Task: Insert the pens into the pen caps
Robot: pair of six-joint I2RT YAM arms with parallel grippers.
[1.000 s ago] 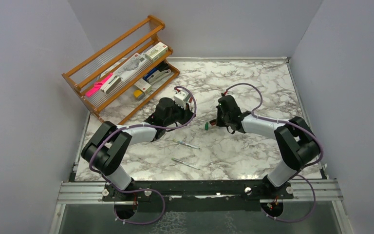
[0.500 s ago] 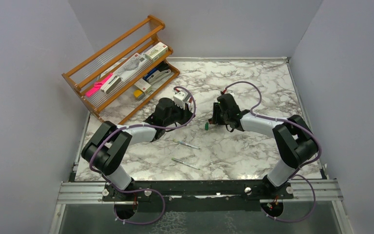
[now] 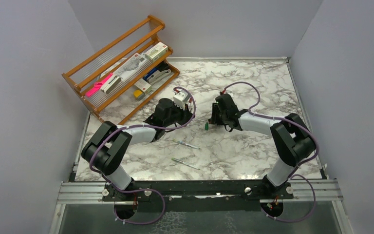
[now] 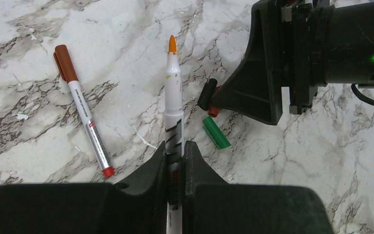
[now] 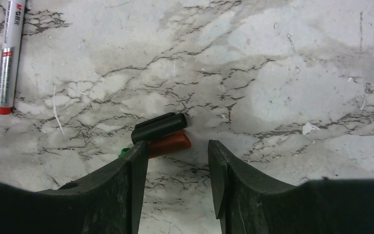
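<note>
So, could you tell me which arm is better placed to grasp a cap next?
The right arm: its open jaws are at the black cap and red-brown cap, while the left arm clamps the orange-tipped pen.

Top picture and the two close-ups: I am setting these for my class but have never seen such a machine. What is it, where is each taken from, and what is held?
Two robot arms work on a marble table. The wide picture looks down from above; each close-up comes from a camera on one wrist. The left tool is shut on an orange-tipped pen. The right tool is open, close to a black cap and a red-brown cap. A green cap lies near them.
</note>
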